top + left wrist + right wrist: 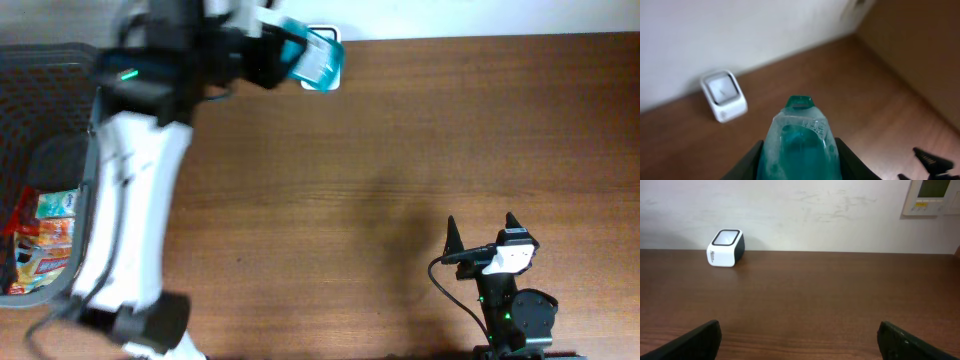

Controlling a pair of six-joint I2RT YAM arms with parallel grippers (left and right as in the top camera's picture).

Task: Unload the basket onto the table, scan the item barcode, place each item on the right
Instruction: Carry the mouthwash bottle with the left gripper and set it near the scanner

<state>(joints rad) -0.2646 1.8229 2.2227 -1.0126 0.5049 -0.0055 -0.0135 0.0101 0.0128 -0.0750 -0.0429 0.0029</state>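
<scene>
The item is a translucent teal packet point(800, 145) with a teal cap, held up above the table's far edge point(312, 56). My left gripper point(799, 165) is shut on its sides, black fingers pressed against both flanks, and shows in the overhead view point(272, 50) too. The white barcode scanner point(723, 95) stands by the wall, ahead and to the left of the packet; from above, the scanner point(328, 36) is mostly covered by it. No barcode shows. My right gripper point(481, 232) rests near the front right, open and empty point(799, 340), facing the scanner point(725, 248).
A dark mesh basket point(60, 55) sits at the left edge with several colourful snack packets point(45, 240) inside. The white wall runs along the table's back edge, with a beige wall panel point(932, 197) at the upper right. Brown tabletop point(400, 150) lies between the arms.
</scene>
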